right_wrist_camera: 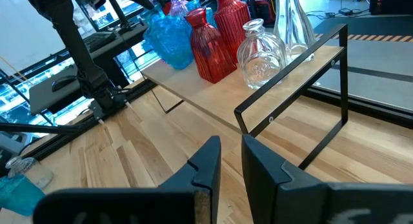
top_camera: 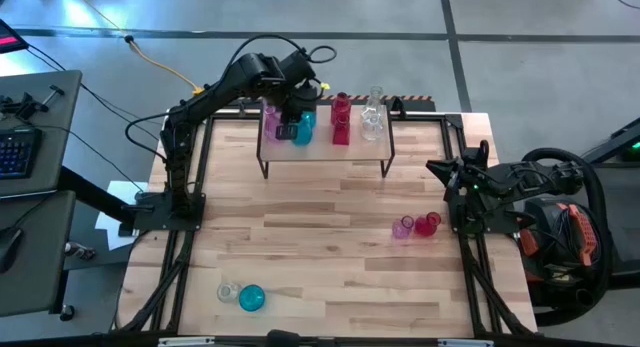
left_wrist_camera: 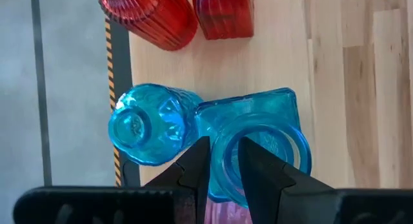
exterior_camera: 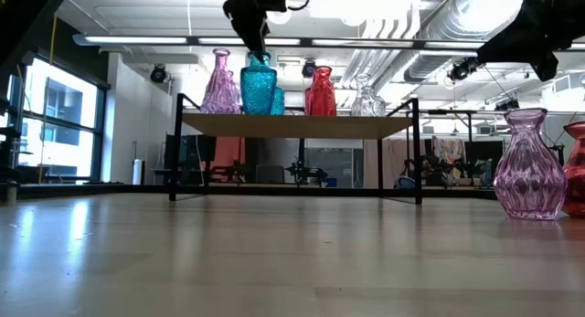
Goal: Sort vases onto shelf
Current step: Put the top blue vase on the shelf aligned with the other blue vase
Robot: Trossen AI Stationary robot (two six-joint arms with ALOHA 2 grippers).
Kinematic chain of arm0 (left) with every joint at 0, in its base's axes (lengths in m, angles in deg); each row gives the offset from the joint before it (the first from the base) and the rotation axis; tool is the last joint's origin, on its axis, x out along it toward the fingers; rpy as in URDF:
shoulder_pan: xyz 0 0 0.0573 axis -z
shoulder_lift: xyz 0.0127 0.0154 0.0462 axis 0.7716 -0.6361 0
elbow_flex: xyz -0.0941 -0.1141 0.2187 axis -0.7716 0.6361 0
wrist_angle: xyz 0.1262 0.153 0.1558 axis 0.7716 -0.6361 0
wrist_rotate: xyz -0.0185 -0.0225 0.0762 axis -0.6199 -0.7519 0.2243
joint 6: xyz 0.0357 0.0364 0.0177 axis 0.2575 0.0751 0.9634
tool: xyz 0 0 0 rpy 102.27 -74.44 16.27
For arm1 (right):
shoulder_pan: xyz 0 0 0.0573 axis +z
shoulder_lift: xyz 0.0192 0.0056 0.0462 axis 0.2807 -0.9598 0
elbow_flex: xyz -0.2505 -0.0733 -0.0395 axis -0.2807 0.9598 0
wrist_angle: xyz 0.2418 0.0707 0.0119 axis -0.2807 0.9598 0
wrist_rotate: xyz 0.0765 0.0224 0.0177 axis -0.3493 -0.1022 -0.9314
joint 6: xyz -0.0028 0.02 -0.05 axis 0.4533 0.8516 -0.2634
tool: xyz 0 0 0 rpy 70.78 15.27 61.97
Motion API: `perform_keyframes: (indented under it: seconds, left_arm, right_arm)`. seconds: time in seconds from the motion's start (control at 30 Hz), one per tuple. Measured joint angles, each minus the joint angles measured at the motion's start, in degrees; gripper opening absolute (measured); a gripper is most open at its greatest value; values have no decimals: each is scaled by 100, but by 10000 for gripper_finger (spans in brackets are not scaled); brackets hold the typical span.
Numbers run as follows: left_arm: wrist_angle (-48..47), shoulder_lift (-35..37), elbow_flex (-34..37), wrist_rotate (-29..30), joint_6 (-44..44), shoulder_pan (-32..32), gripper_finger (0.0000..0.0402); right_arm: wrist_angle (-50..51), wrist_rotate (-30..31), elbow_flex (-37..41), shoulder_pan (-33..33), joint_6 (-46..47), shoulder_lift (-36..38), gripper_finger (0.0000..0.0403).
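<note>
Left wrist view shows the left gripper (left_wrist_camera: 222,162) directly above the shelf (top_camera: 325,147), its fingers nearly closed on the rim of a teal vase (left_wrist_camera: 258,143), one finger inside the mouth and one outside. That vase stands upright on the shelf's left part, touching a second teal vase (left_wrist_camera: 151,124), so any release or lift probably has to run straight up its vertical axis. The right gripper (right_wrist_camera: 231,161), nearly closed and empty, waits off the shelf's right end, nearer the pink vase (top_camera: 403,227) and red vase (top_camera: 428,223) on the table.
</note>
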Motion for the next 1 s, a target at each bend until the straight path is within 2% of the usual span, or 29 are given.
perform_keyframes:
  seconds: [1.0]
  left_arm:
    - [372, -1, 0, 7, 201, -115, 71]
  right_arm:
    - [0, 0, 1, -1, 0, 0, 44]
